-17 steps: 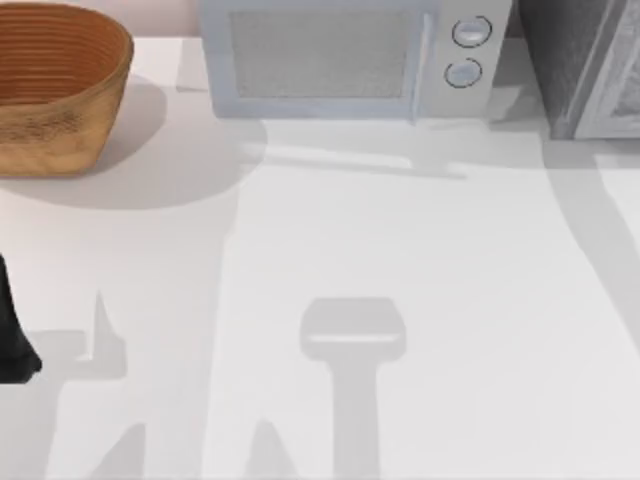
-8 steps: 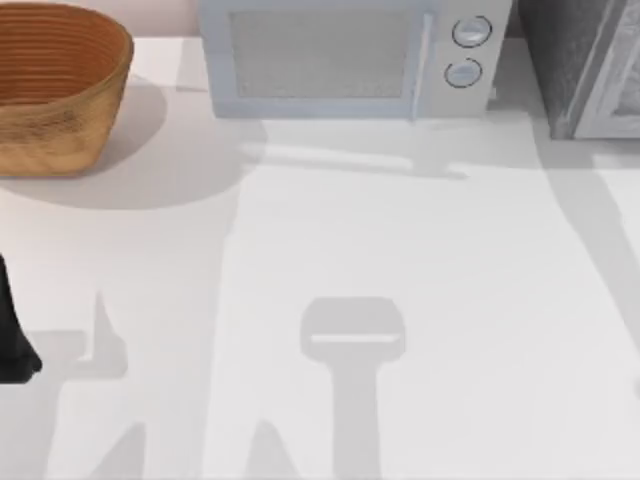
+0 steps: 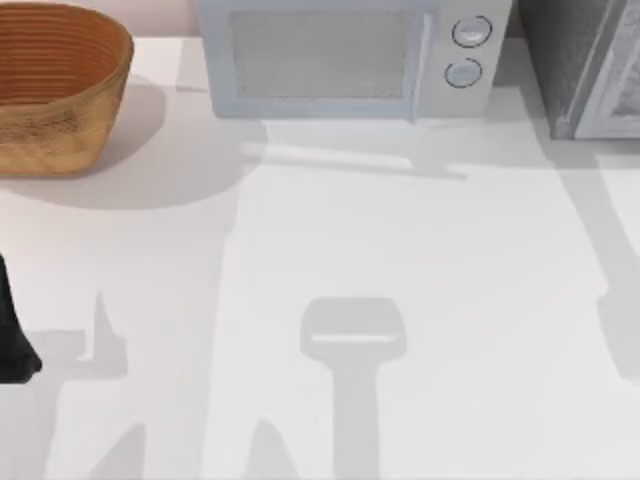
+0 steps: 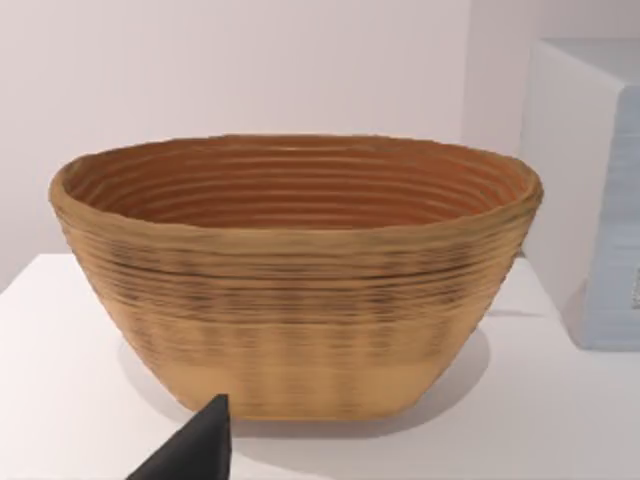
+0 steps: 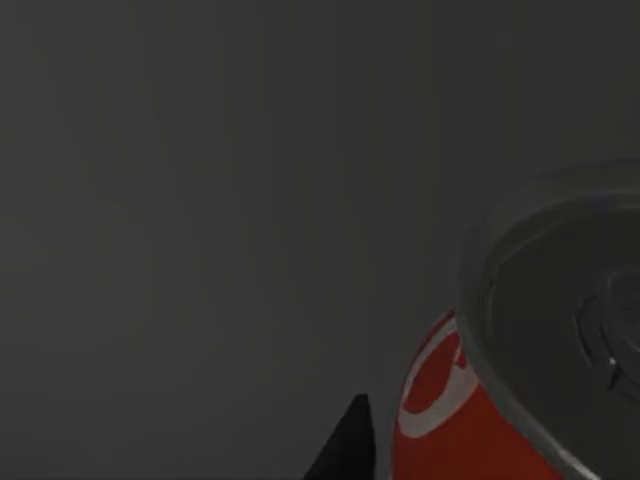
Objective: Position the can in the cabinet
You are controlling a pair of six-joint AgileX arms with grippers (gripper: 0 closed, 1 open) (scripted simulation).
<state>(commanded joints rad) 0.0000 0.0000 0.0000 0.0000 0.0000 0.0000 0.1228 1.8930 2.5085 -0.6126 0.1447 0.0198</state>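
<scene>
The can [image 5: 450, 420] is red with a white mark and a silver top [image 5: 560, 300]. It looms close in the right wrist view against a dark grey surface. One black fingertip [image 5: 345, 445] of my right gripper rests against its side, so the gripper looks shut on it. The grey cabinet [image 3: 575, 60] stands at the table's back right corner in the top view. My left gripper [image 3: 12, 345] is parked at the table's left edge, facing the basket.
A woven wicker basket [image 3: 55, 85] sits at the back left, also seen as the basket [image 4: 300, 280] in the left wrist view. A pale microwave [image 3: 340, 55] stands at the back middle. Arm shadows lie across the white table [image 3: 400, 240].
The shadow at the table's right edge has shifted and grown into a wider grey patch. The left arm, basket and microwave have not moved.
</scene>
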